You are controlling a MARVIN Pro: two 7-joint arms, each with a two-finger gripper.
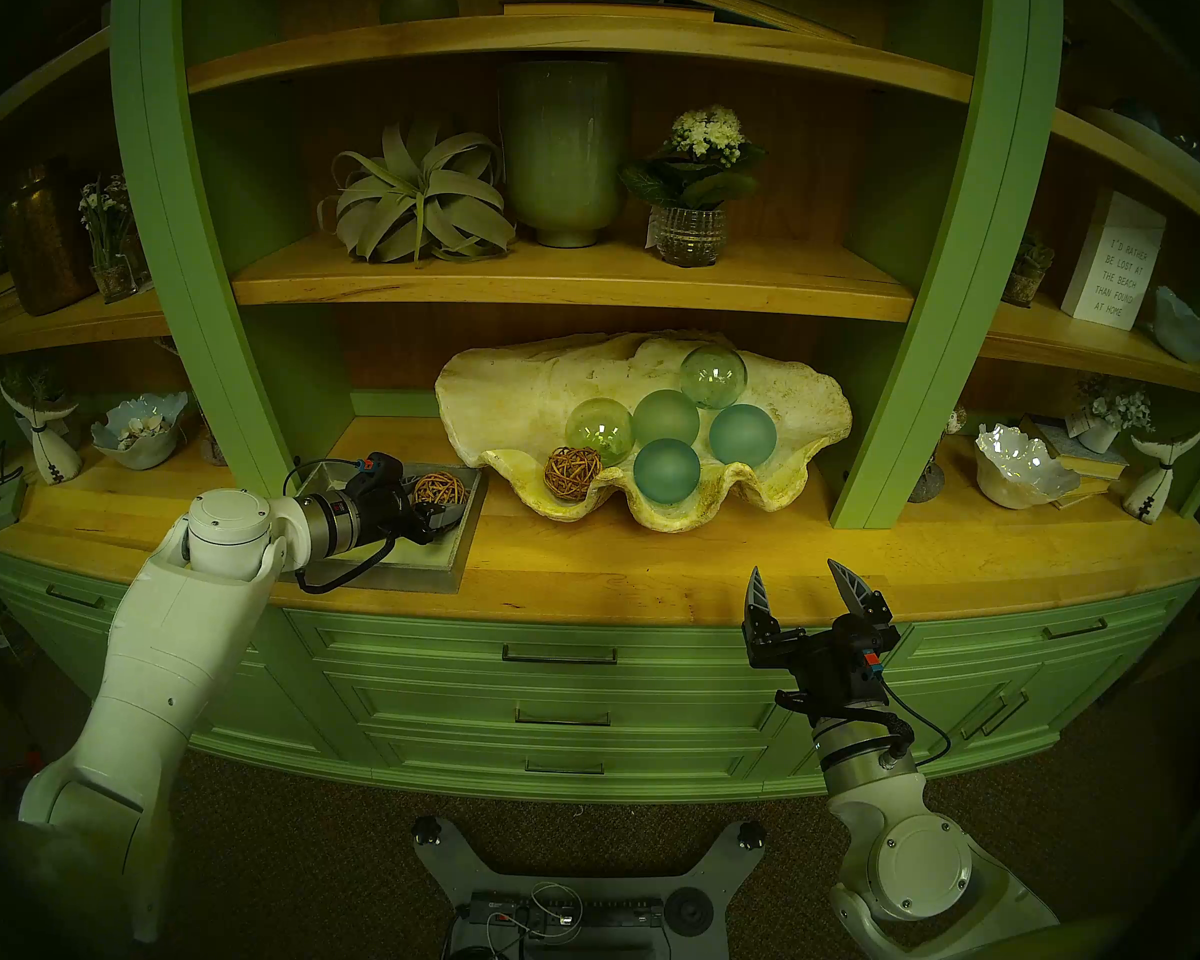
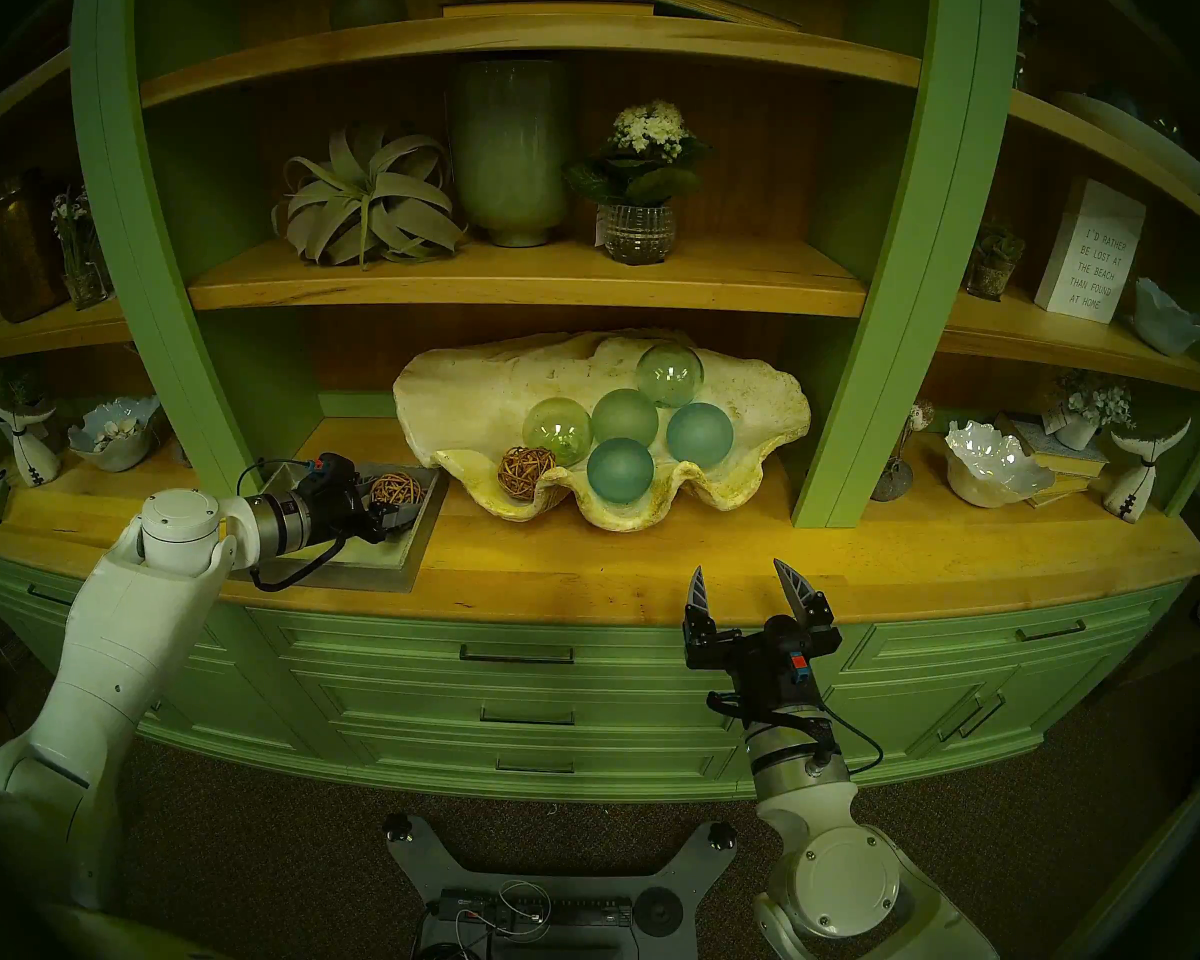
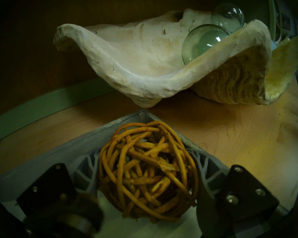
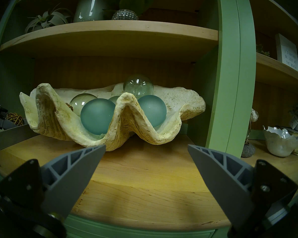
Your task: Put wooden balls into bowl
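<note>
One wooden ball [image 1: 440,487] of woven brown twigs lies in the far right corner of a grey square tray [image 1: 471,522]. My left gripper [image 1: 436,505] reaches into the tray from the left. In the left wrist view both grey fingers [image 3: 86,165] press against the sides of this ball [image 3: 148,172], so the gripper is shut on it. A second wooden ball [image 1: 571,474] rests inside the front left lobe of the cream clam-shell bowl [image 1: 514,397]. My right gripper [image 1: 795,569] stands open and empty at the counter's front edge, in front of the bowl [image 4: 127,112].
Several green and blue glass spheres [image 1: 666,470] fill the bowl's middle and right. Green cabinet posts [image 1: 930,314] flank the bay, with a wooden shelf [image 1: 569,283] low above the bowl. Small white jagged bowls [image 1: 1027,463] and figurines stand in the side bays.
</note>
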